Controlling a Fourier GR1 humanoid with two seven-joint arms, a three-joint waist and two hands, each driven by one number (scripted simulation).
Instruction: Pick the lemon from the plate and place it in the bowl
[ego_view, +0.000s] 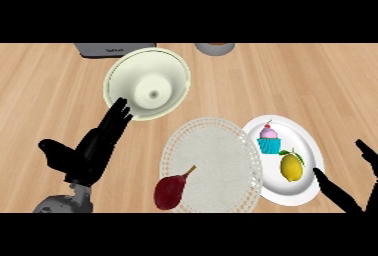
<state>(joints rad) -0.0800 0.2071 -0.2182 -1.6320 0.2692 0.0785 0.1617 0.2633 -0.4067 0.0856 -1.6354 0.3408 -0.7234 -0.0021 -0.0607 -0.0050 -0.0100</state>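
Reaching up from the lower left, the left hand (88, 147) has straight, relaxed fingers (118, 112) whose tips touch the rim of the cream bowl (122, 75) on the wooden surface (295, 75). A red pear (171, 191) lies on the lacy plate (214, 150). Right of it, the white plate (306, 150) holds a cupcake (269, 140) and the lemon (291, 167). At the right edge, the right hand (343, 197) shows fingers spread apart, holding nothing.
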